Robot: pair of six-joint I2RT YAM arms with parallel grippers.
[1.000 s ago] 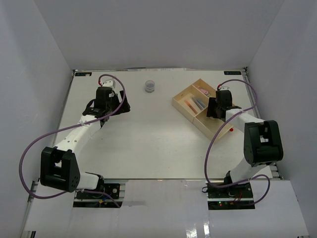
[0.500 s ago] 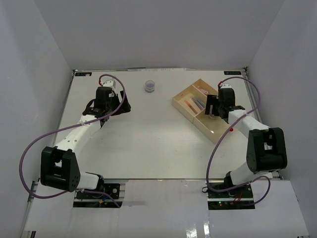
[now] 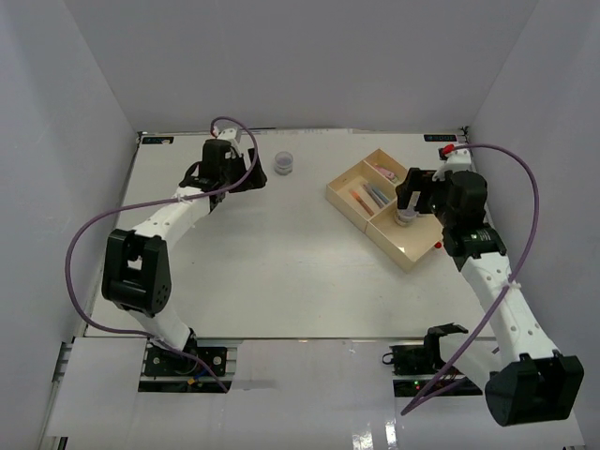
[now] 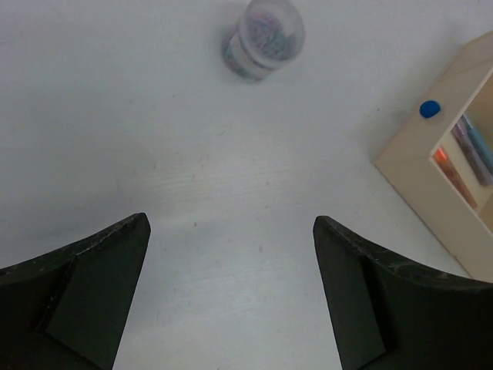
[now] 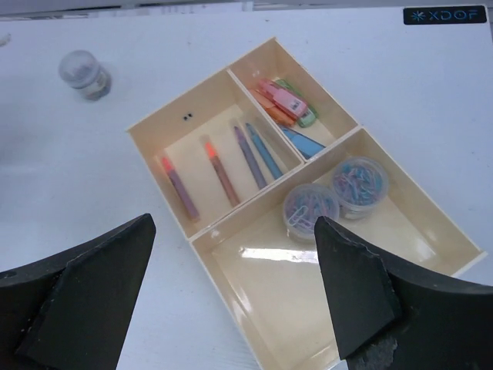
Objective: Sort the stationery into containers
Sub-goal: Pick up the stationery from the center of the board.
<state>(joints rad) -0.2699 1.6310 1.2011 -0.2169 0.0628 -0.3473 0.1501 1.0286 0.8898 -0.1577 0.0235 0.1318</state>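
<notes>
Two robot arms work a mostly bare white worktop [image 3: 281, 262]. A shallow beige tray [image 5: 269, 285] sits askew toward the far right corner, divided into three compartments.

The right gripper [image 5: 233, 223] hangs over the tray's near side, its fingers spread wide with nothing between them. Seen from its wrist camera, four thin pens [image 5: 222, 173] lie side by side in the left compartment, in purple, reddish and blue. In the small far compartment, short chunky pieces [image 5: 281, 100] in pink, orange and green are bunched together, and a blue piece [image 5: 302, 143] rests just beside them. Two round tubs [image 5: 310, 208] of coloured paper clips stand upright and close together at the far end of the long third compartment. The rest of that compartment's floor is bare and catches a glare of light.

A third, lone tub [image 4: 263, 38] stands upright on the worktop near the middle of the far edge, well apart from the tray. The left gripper [image 4: 229, 223] is over the worktop just left of that tub, its fingers likewise spread and empty. From the left wrist camera, the tray's near corner juts in from the right, with a small blue dot [image 4: 429, 109] on its rim.
</notes>
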